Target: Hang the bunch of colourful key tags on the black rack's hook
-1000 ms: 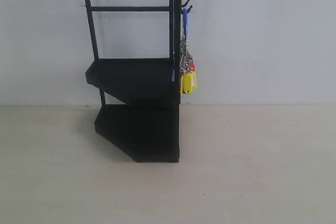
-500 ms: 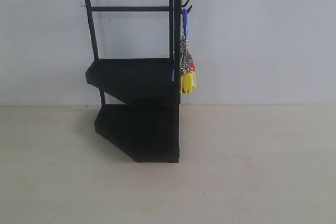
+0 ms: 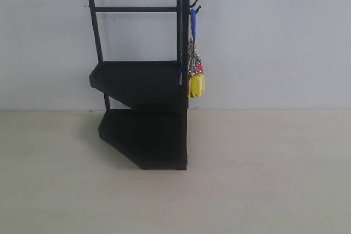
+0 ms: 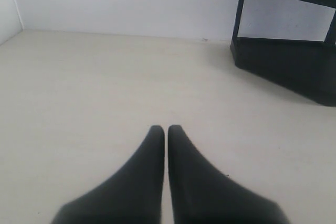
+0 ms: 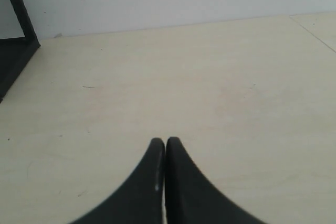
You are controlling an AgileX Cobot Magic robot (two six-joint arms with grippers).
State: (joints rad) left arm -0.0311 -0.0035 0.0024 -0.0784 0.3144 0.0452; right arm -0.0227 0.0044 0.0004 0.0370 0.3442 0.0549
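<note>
The black rack (image 3: 143, 80) stands against the white wall in the exterior view. The colourful key tag bunch (image 3: 194, 75) hangs down from a small side hook (image 3: 194, 5) at the rack's upper right, its blue-sleeved ring on the hook and yellow and red tags at the bottom. Neither arm shows in the exterior view. My left gripper (image 4: 166, 128) is shut with nothing in it, low over the table, the rack's base (image 4: 286, 61) ahead of it. My right gripper (image 5: 165, 141) is shut and empty too, with a corner of the rack (image 5: 16, 40) at the picture's edge.
The pale wooden table (image 3: 263, 179) spreads out in front of the rack. A white wall (image 3: 274, 36) closes the back. A side wall (image 4: 8, 3) shows in the left wrist view.
The tags at the bottom of the bunch have turned slightly, still settling on the hook. Nothing else has moved.
</note>
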